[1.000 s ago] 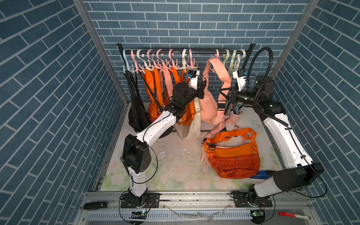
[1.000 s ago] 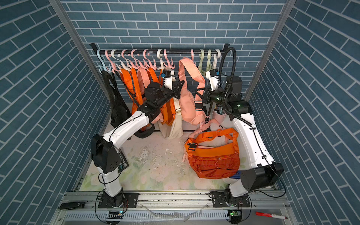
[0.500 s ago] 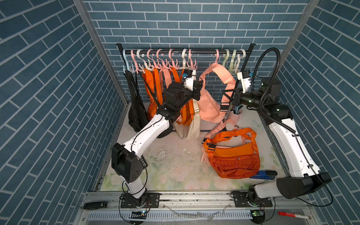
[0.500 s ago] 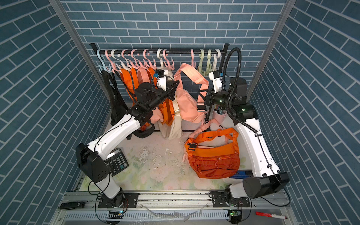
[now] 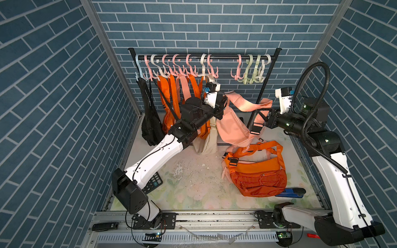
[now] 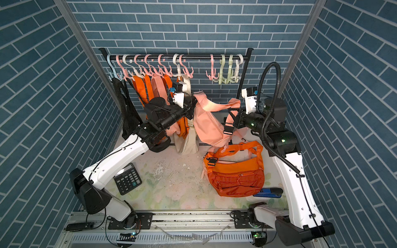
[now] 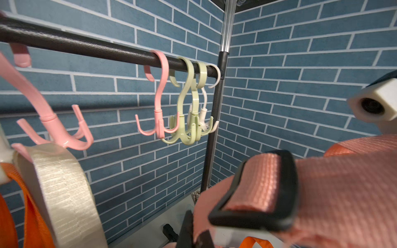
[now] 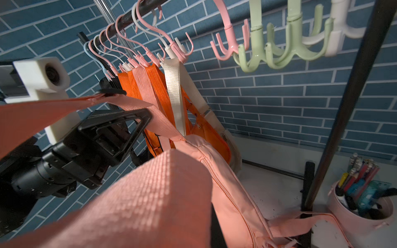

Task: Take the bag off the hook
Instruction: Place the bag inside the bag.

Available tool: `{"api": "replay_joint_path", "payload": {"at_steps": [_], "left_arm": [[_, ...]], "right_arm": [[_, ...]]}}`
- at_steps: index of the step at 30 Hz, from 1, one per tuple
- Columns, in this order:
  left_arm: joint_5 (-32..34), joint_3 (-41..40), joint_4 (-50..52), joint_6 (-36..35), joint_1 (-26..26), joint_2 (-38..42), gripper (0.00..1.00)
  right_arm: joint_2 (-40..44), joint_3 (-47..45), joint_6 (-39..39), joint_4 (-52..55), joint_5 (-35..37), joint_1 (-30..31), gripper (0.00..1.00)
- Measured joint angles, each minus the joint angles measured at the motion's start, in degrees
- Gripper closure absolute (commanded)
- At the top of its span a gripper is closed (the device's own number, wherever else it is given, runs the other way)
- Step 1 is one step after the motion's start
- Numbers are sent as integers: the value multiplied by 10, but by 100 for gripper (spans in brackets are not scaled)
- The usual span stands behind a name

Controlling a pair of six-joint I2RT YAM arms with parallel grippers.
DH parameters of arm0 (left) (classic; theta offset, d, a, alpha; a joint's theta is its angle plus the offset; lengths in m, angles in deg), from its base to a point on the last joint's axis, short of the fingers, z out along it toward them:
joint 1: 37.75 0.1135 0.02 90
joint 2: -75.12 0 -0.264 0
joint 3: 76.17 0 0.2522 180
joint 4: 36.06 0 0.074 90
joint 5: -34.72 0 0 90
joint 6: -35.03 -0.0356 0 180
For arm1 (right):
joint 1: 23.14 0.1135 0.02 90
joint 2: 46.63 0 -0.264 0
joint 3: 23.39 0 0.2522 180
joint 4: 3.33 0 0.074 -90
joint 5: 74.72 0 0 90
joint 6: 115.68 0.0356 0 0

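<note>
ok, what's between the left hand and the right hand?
A pink webbing strap runs from left hand to right hand; its pink fabric bag sags below. Seen in both top views.

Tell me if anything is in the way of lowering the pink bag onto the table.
Yes. The orange bag lies on the table just under and in front of the pink bag, whose strap the left end effector and right end effector hold.

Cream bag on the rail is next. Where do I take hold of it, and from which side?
Probably the cream fabric bag's flat woven strap, just under its white plastic hook. Approach from the side of the empty pink and green plastic hooks: orange webbing straps crowd the opposite side. The strap hangs upright as a flat band, so pinch across its faces.
</note>
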Motion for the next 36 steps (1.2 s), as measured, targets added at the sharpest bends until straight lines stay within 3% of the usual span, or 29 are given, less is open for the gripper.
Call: {"api": "replay_joint_path", "payload": {"at_steps": [25,36], "left_arm": [[145,-75,106,-87,-221,103,100],[193,-118,123,-89,-266,129,100]], "right_arm": [[191,-12,1,175,185,0,100],[215,20,-1,279,382,0,100]]}}
